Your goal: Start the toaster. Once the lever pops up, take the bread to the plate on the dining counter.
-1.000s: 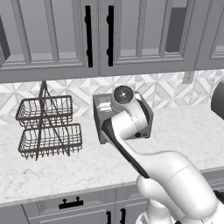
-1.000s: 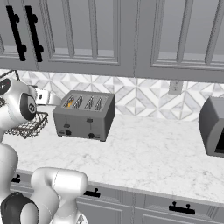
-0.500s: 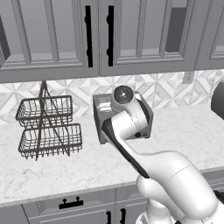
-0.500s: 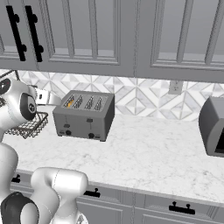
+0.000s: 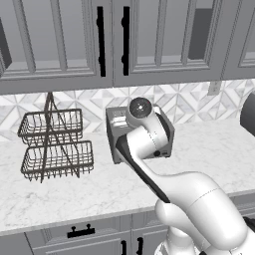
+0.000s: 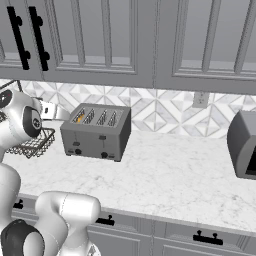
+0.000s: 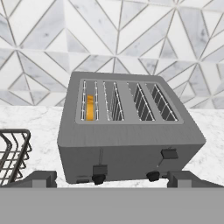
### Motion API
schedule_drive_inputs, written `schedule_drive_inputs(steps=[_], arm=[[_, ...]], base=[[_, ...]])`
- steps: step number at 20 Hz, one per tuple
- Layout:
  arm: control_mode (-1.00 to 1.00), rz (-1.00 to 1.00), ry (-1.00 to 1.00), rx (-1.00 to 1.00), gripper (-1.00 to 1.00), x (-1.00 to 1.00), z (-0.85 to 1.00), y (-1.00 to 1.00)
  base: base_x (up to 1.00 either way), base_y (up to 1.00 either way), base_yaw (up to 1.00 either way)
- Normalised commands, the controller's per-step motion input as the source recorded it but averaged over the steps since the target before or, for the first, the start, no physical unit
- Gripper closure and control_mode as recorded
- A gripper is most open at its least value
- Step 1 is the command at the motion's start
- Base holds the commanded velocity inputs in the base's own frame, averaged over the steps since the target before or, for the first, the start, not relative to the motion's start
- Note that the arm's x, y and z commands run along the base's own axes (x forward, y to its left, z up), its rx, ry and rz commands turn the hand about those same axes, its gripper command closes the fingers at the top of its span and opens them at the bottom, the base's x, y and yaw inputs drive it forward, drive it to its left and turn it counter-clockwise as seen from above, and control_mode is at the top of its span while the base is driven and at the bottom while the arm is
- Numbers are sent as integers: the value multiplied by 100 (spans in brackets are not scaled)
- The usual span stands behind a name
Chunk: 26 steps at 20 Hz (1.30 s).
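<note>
One bread slice sat in toaster end slot; step was waiting on running toaster; gripper hovered before toaster, jaws wide, empty; next move likely needed waiting for lever below that slot to pop up

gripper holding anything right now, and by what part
Nothing is held. The gripper is open, its fingertips apart in front of the toaster; the bread sits in a slot.

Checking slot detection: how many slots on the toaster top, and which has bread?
4, side by side across the top of the toaster. In the hand view, the bread sits in the leftmost slot; the other three look empty.
</note>
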Motion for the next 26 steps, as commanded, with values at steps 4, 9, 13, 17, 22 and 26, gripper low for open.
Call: schedule_drive_inputs(steps=[4,9,13,17,22,26], arm=[[-100,0,0,0,-100,0,0,0],[-100,0,0,0,-100,0,0,0],[-100,0,0,0,-100,0,0,0],[-100,0,0,0,-100,0,0,0],[-100,0,0,0,-100,0,0,0],[-100,0,0,0,-100,0,0,0]], base=[[0,0,0],[0,0,0],[0,0,0],[0,0,0],[0,0,0],[0,0,0]])
